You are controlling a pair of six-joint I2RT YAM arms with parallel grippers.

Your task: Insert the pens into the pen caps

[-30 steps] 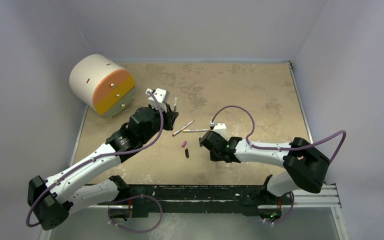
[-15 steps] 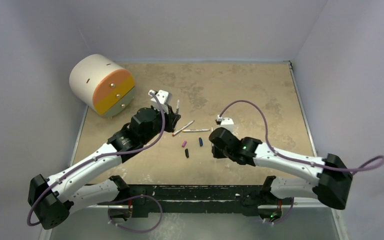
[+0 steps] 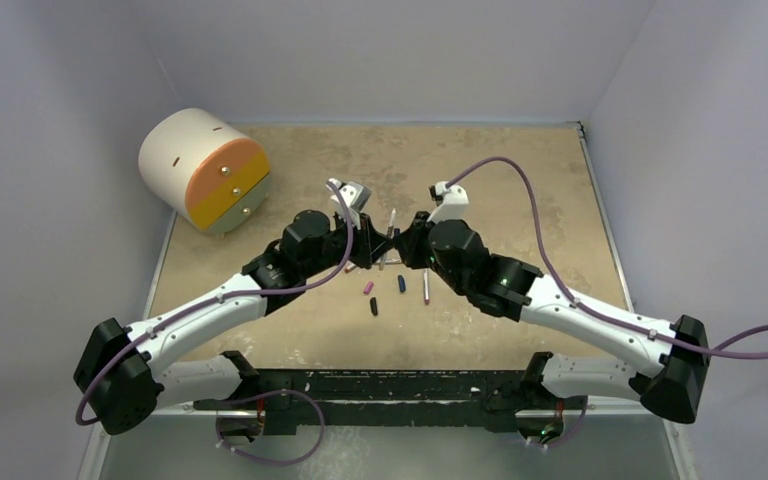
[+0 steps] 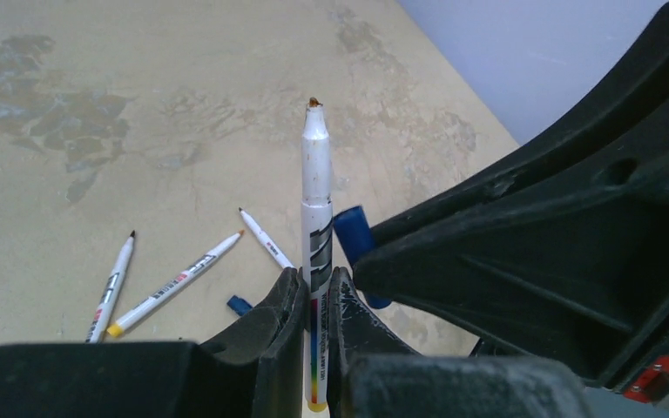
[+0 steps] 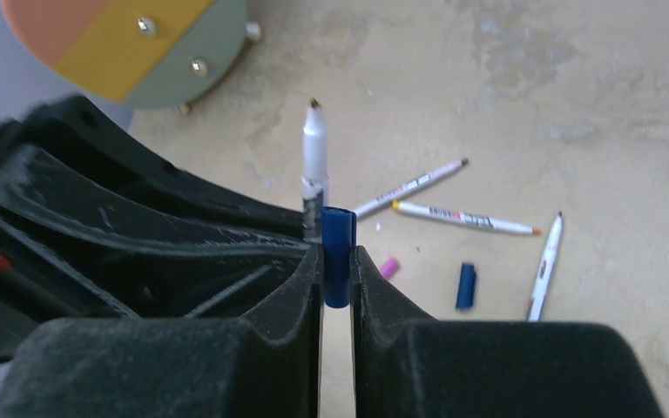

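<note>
Crowding at table centre: left gripper [image 4: 315, 292] and right gripper [image 5: 337, 261], housings almost in contact; judged liable to knock on any sideways correction. Left jaws pinched on upright white pen [image 4: 317, 174], brown tip uppermost; judged liable to slide down between the fingers under an end-on push. Right jaws pinched on dark blue cap [image 5: 338, 231], just beside the barrel at three o'clock in left wrist view, below the tip, not yet over it; judged liable to tilt or pop loose if brought on off-axis.

Count, large to small:
- Cream drum [image 3: 203, 170] with orange-and-yellow end, ten o'clock of table: one.
- Grippers: two.
- Pens: four. One held; three loose at three o'clock of held cap in right wrist view: far pen [image 5: 409, 187], orange-tipped pen [image 5: 462, 218], near pen [image 5: 547, 266].
- Caps: four. One held; three loose at six o'clock of grippers: second blue cap [image 3: 401, 284], pink cap [image 3: 368, 287], black cap [image 3: 374, 306].
</note>
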